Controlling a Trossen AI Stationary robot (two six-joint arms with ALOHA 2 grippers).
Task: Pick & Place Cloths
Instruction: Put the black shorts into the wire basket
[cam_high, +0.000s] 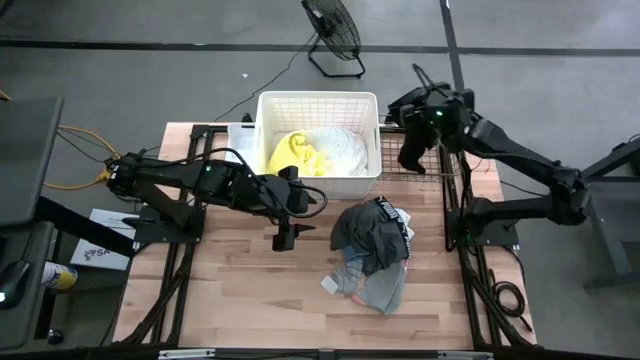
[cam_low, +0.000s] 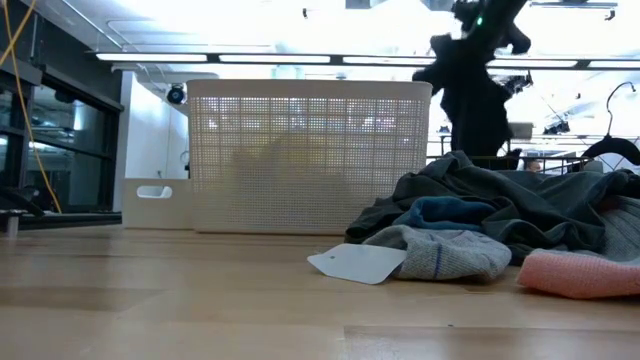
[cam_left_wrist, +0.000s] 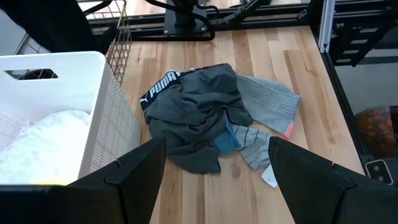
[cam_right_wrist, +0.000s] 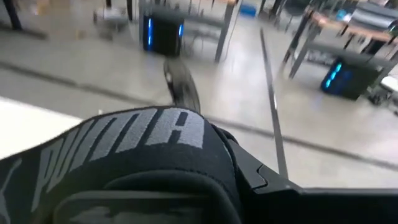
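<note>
The right gripper (cam_high: 415, 125) is closed on a black cloth (cam_high: 411, 152), which hangs from it in the air just beside the white basket (cam_high: 318, 103). The left gripper (cam_high: 284, 237) hovers open over the desk (cam_high: 240, 290), near a pile of grey cloths (cam_high: 372, 250). A yellow cloth (cam_high: 297, 153) and a white cloth (cam_high: 343, 148) lie in the basket.

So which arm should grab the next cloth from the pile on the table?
Probably the left. Its open pincer is empty and sits beside the dark grey cloth pile, facing it. The right pincer holds a black fabric garment beside the white slatted plastic basket.
</note>
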